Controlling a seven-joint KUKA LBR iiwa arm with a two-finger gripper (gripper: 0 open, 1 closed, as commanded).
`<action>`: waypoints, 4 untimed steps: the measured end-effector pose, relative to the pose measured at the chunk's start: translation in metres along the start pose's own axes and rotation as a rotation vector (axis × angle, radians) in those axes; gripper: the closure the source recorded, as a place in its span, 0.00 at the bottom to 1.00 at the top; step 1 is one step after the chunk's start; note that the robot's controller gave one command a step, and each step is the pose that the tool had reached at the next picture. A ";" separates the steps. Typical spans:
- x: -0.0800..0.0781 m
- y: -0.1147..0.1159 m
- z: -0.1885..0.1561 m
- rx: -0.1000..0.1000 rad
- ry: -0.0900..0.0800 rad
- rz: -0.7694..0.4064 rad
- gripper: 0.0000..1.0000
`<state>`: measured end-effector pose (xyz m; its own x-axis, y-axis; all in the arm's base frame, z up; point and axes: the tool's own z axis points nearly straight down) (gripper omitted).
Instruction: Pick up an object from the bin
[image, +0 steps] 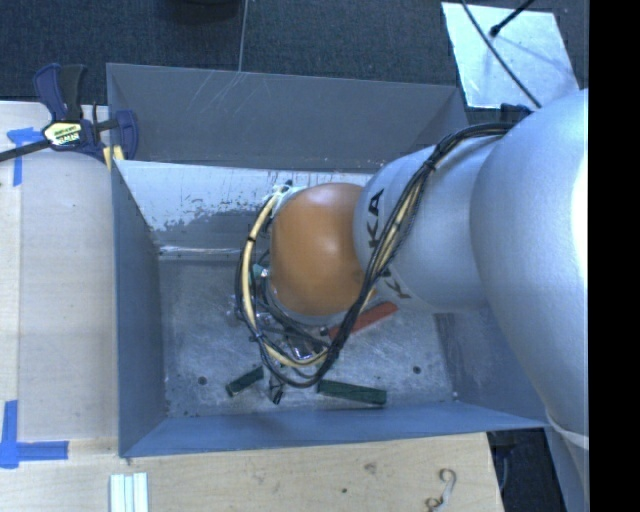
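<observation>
Down low, robot arm (480, 230) in the grey bin (135, 300), two dark green sticks (352, 393) near it, jaws hidden, can't tell if open or closed.

Single camera above bin (135, 330), tilted slightly, seemingly from near side; fairly close; arm (500, 220) enters right.

Grey metal bin (135, 300), sloped walls, floor scuffed and speckled pale. On the floor near the front wall: a long dark green strip (352, 394), lying flat, right of centre; a shorter dark green piece (244, 382) left of it, angled. Between them a small dark scrap (276, 396), kind unclear. A red-orange thing (376, 317) lies further back on the right, partly hidden.
</observation>
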<state>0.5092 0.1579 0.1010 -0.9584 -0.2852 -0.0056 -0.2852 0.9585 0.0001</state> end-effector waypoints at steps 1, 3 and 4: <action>0.008 -0.002 -0.001 0.000 0.007 -0.048 0.00; 0.011 -0.011 0.033 0.000 0.006 -0.032 0.00; 0.010 -0.012 0.031 0.000 0.003 -0.031 1.00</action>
<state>0.5028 0.1440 0.0698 -0.9492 -0.3146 -0.0030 -0.3146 0.9492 0.0004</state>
